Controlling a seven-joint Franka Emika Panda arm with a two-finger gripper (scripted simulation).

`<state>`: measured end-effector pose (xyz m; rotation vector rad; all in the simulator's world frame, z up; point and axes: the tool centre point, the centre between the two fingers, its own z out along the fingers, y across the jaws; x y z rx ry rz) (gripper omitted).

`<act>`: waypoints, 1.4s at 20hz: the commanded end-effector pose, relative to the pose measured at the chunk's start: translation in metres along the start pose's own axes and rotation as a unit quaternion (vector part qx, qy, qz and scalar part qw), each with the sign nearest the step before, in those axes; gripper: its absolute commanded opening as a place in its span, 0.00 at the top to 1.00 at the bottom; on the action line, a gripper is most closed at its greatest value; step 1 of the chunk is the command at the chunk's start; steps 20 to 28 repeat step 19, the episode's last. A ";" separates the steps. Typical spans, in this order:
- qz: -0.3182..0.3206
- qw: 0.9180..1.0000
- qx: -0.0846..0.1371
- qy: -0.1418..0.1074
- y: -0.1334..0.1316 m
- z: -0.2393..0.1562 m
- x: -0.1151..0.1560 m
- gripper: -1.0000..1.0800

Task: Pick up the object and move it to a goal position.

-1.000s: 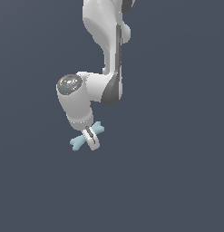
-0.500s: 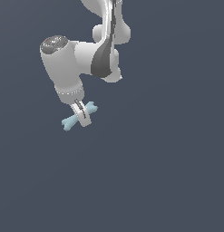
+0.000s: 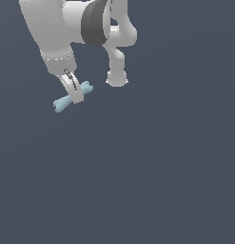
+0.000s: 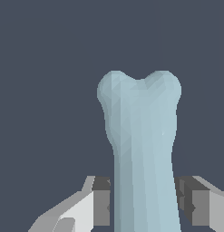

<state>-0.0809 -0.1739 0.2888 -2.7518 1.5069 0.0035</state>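
Compared with the earlier frames, the arm has travelled toward the exterior view's left and up, and it takes the object with it. Now the gripper (image 3: 73, 93) is closed on the thin middle of the pale blue object (image 3: 63, 103), with one finger (image 4: 88, 206) on each side of the shaft, as the wrist view shows. In the exterior view the object hangs crosswise under the fingers, tilted, with one forked end toward the exterior view's left and lower, the other toward the right and higher. It looks held in the air, though I cannot tell its height above the dark grey floor (image 3: 161, 181). I judge the object to be light and stiff, like moulded plastic; its surface is matte and faceted, so probably not very slippery. The narrow waist is the good place to hold, because the knobbed ends stop it from sliding out along its length. No goal marker is visible.
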 end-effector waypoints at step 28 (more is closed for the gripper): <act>0.000 1.000 -0.001 0.002 0.078 -0.103 -0.003 1.00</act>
